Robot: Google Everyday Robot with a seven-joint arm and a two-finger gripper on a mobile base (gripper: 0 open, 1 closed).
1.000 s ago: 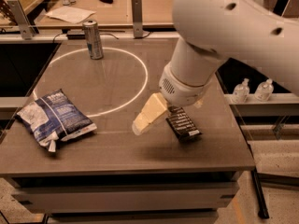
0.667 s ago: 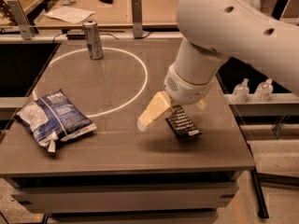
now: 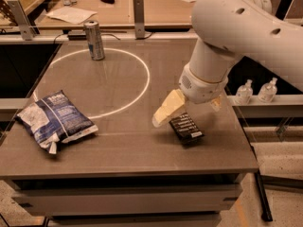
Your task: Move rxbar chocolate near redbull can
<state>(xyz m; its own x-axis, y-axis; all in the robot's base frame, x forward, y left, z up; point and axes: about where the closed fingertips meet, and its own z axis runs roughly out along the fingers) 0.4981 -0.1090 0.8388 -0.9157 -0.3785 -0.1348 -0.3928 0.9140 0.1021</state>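
The rxbar chocolate (image 3: 186,128), a flat dark bar with rows of white text, lies on the table's right front part. My gripper (image 3: 187,117) hangs over it from the big white arm, open, with one cream finger (image 3: 166,110) to the bar's left and the other partly hidden behind the wrist on the right. The fingers straddle the bar's far end; I cannot tell if they touch it. The redbull can (image 3: 94,40), slim, silver and blue, stands upright at the table's back left, far from the bar.
A crinkled blue-and-white bag (image 3: 56,119) lies at the front left. A white ring is marked on the table (image 3: 128,150). Two small white bottles (image 3: 256,91) stand on a ledge to the right. A desk with papers is behind.
My gripper has shifted a little to the right, over the bar. The bar, the can and the bag have not moved.
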